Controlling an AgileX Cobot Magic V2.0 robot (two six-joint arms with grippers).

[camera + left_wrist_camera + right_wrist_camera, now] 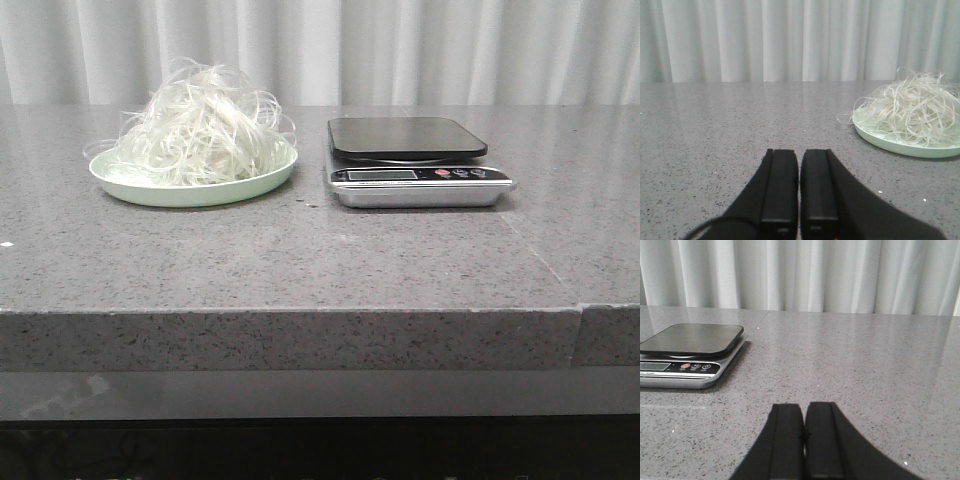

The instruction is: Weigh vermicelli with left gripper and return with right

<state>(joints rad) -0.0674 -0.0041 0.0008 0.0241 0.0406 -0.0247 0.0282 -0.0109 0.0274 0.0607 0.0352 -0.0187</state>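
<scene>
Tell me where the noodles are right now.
In the front view, the noodles sit heaped on a pale green plate on the left part of the counter, beside and apart from the kitchen scale to their right.

- scale display and button markings: too small to read in the front view.
- scale, right wrist view: left end cut off by the frame's left edge.
- plate, left wrist view: right part cut off at the right edge; its top hidden under the vermicelli.
- left gripper and right gripper: only the fingers were in frame, bodies cut off at the bottom edge; neither appeared in the front view.
- table: ran past both side edges.
</scene>
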